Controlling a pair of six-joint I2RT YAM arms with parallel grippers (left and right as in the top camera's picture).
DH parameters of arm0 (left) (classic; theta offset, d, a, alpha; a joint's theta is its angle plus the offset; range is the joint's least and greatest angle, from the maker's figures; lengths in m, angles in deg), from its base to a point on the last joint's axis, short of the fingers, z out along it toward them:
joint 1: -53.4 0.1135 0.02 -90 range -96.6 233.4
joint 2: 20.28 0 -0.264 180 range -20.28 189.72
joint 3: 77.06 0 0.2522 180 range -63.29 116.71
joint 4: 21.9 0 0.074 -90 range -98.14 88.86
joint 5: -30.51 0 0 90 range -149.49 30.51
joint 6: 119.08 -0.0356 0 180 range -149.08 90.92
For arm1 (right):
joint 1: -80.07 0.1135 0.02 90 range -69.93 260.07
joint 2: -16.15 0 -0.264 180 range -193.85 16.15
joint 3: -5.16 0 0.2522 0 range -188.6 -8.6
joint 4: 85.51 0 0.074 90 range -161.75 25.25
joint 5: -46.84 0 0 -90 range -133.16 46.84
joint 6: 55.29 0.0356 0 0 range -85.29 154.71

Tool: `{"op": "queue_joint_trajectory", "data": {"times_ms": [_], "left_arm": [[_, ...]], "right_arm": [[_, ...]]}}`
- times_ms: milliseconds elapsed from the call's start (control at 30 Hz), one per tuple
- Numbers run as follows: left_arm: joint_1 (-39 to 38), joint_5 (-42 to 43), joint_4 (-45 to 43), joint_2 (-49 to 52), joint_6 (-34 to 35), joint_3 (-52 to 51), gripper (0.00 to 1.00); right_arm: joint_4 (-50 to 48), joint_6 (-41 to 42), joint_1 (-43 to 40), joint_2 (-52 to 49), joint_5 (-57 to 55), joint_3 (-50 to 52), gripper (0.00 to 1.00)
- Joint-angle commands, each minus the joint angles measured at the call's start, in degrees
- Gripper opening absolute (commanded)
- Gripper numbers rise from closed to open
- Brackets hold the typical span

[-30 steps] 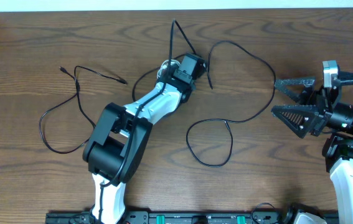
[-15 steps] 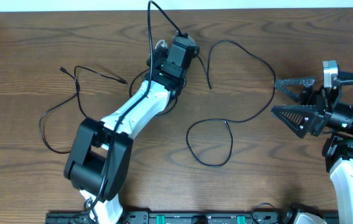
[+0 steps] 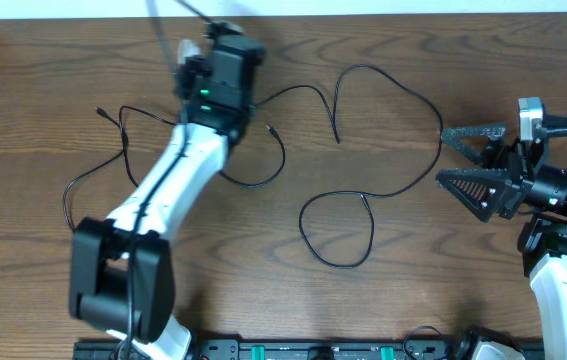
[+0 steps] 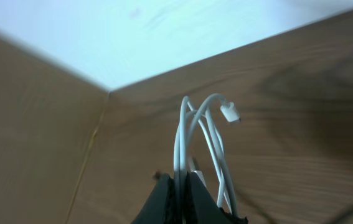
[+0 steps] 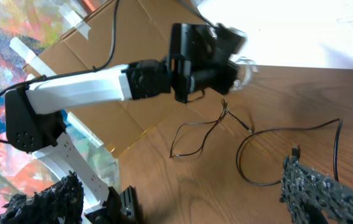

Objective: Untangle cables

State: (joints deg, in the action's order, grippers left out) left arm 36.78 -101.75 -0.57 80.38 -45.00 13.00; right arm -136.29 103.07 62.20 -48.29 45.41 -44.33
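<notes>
My left gripper [image 3: 195, 52] is at the back of the table, shut on a white cable [image 4: 204, 134] that loops up from the jaws in the left wrist view, its plug free. A thin black cable [image 3: 383, 140] lies in loops across the middle of the table, one end running up towards the left gripper. A second black cable [image 3: 113, 170] lies at the left. My right gripper [image 3: 475, 162] is open and empty, hovering at the right of the table, clear of the black loops [image 5: 269, 155].
The table's back edge meets a white wall [image 3: 363, 6]. Cardboard [image 5: 101, 37] stands beyond the left arm in the right wrist view. A black rail [image 3: 293, 350] runs along the front edge.
My left gripper has moved left and towards the back edge, carrying the white cable. The black cable near it has not moved. The right arm has not moved.
</notes>
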Motion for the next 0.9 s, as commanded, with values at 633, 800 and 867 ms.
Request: {"op": "queue_joint_trajectory", "data": {"times_ms": [633, 800, 867], "left_arm": [[36.48, 9.31, 27.36, -8.59, 36.44, 0.02, 0.08], [44.17, 9.33, 31.50, -8.55, 42.97, 0.00, 0.08], [46.80, 9.33, 32.76, -8.55, 44.94, 0.00, 0.08]], "right_arm": [[-0.11, -1.16, -0.46, 0.02, 0.76, -0.13, 0.99], [-0.11, -1.16, -0.46, 0.02, 0.76, -0.13, 0.99], [-0.13, -1.18, -0.46, 0.02, 0.76, -0.13, 0.99]]}}
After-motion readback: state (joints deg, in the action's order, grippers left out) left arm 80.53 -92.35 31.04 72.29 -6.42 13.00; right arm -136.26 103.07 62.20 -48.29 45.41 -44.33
